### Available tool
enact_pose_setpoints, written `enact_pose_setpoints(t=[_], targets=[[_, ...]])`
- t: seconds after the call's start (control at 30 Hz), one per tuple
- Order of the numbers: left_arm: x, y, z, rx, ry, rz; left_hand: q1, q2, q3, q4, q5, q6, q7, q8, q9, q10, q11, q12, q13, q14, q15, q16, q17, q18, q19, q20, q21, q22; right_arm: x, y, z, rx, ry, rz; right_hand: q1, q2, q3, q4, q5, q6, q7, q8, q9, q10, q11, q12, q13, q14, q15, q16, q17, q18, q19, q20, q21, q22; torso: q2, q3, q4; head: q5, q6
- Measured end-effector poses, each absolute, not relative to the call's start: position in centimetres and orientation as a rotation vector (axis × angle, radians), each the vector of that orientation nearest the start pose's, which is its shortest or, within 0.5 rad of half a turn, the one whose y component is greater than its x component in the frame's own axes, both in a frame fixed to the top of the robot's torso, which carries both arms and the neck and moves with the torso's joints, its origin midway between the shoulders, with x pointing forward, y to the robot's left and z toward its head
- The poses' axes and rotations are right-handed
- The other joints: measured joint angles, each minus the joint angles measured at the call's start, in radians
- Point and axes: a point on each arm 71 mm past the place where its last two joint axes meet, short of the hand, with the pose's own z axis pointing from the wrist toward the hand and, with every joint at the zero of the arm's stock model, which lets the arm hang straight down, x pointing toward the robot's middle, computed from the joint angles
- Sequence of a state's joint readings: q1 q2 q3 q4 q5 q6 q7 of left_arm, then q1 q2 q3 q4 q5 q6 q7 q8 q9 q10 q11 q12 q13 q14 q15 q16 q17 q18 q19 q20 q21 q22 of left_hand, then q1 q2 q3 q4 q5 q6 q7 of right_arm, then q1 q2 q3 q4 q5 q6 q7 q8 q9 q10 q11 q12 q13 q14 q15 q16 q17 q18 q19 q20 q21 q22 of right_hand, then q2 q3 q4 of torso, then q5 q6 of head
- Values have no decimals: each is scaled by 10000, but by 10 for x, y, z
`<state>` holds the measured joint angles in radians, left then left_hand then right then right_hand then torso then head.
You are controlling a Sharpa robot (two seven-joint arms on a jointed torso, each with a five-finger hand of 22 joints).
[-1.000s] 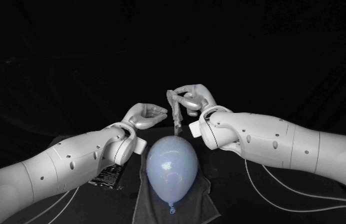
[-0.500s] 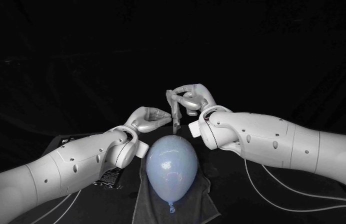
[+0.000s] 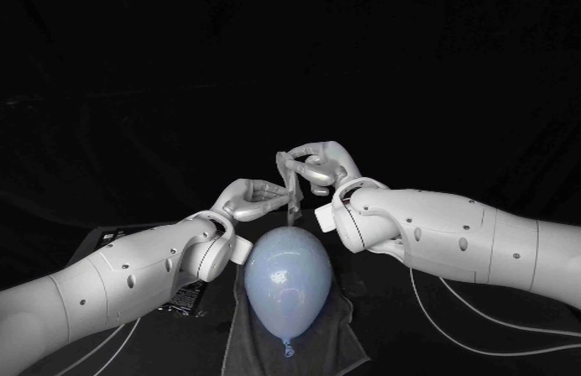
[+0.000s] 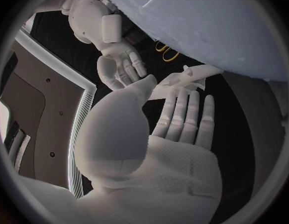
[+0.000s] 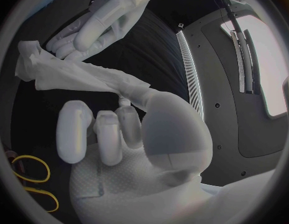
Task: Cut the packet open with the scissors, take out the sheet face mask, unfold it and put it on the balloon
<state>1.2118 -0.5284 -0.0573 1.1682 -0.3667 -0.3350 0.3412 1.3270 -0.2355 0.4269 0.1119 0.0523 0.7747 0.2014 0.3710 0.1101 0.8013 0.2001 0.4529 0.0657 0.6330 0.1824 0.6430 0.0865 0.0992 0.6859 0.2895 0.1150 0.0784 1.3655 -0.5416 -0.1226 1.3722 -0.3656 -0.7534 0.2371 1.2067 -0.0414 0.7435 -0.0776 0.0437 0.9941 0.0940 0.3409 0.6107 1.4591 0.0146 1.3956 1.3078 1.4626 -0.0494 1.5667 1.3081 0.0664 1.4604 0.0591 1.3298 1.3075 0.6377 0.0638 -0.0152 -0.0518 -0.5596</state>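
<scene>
The pale blue balloon [image 3: 288,277] lies on a grey cloth [image 3: 325,342] at the table's near middle. Above its far end, my right hand [image 3: 318,168] pinches the folded white sheet mask [image 3: 290,198], which hangs down as a narrow strip towards the balloon. My left hand [image 3: 252,198] is beside the strip with its fingers stretched out, and its fingertips [image 5: 68,45] touch the mask's free end [image 5: 69,74]. In the left wrist view the mask [image 4: 181,79] lies just past my left hand [image 4: 181,115], with my right hand [image 4: 119,69] beyond it and the balloon [image 4: 213,25] beside it.
The dark cut packet [image 3: 184,296] lies on the table under my left forearm, left of the balloon. The yellow-handled scissors [image 5: 29,181] lie on the table [image 3: 400,359]; their handles [image 4: 168,52] sit near the balloon.
My left hand has moved right, from a little apart to touching the hanging mask. My right hand and the balloon have stayed put.
</scene>
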Motion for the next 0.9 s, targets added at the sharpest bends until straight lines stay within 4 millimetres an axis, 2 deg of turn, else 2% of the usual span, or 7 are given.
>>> enact_pose_setpoints(t=[0.27, 0.37, 0.6, 0.67, 0.9], targets=[[544, 139, -193, -7309, 15044, -13783, -9, 10, -489, 115, 0, -34, -30, -37, -1, -1, 0, 0, 0, 40, -40, -15, 1, 0, 41, -36, 0, -10, 528, -114, -123, 7171, 13042, 11847, 0, 0, 0, 0, -8, 16, -16, 0, 0, -1, 0, -2, -5, -15, 15, 6, -2, -1, -2, 1, -1, 4, 0, -5, 6, -6, -22], [544, 138, -193, -7363, 14984, -13817, 1, 98, -671, 153, 0, -32, -29, -37, 13, 0, -1, 0, 0, 107, -35, -14, 1, 0, 77, 1, 0, -10, 528, -113, -123, 7168, 13054, 11853, 0, 0, -1, 0, 27, 23, -23, 0, 0, -1, -1, -3, -4, -15, 15, 6, -7, 0, -2, 1, -2, 6, -1, -5, 6, -6, -24], [545, 139, -192, -7508, 14733, -13819, 277, 375, -1001, 202, 0, 318, 31, 80, 108, 338, -163, 72, 23, 491, -194, -15, 73, -1, 343, -25, 12, 1, 528, -113, -124, 7181, 13096, 11832, 0, 0, 4, -27, 28, 22, -22, 0, 0, -2, -1, -5, 1, -15, 15, 0, -8, -1, -3, 1, -4, 6, -3, -5, 10, -6, -23], [545, 140, -191, -7567, 14608, -13802, 347, 444, -1040, 221, 0, 414, 64, 151, 132, 411, -234, 128, 24, 589, -266, -15, 92, 0, 400, 1, 78, 21, 528, -113, -125, 7190, 13114, 11823, 0, 0, 17, -40, 27, 22, -21, 0, 0, -2, -1, -6, 2, -15, 15, -1, -8, -2, -4, 1, -5, 5, -3, -5, 10, -1, -20], [546, 142, -190, -7720, 14259, -13737, 568, 665, -1040, 220, 0, 530, 57, 205, 156, 605, -286, 147, 23, 775, -310, -15, 117, 0, 471, 1, 79, 34, 528, -113, -125, 7206, 13143, 11810, 0, 0, 17, -40, 26, 19, -18, 0, 0, -2, -2, -10, 3, -15, 15, -21, -5, -3, -5, 2, -5, 1, -4, -4, 10, 2, -22]])
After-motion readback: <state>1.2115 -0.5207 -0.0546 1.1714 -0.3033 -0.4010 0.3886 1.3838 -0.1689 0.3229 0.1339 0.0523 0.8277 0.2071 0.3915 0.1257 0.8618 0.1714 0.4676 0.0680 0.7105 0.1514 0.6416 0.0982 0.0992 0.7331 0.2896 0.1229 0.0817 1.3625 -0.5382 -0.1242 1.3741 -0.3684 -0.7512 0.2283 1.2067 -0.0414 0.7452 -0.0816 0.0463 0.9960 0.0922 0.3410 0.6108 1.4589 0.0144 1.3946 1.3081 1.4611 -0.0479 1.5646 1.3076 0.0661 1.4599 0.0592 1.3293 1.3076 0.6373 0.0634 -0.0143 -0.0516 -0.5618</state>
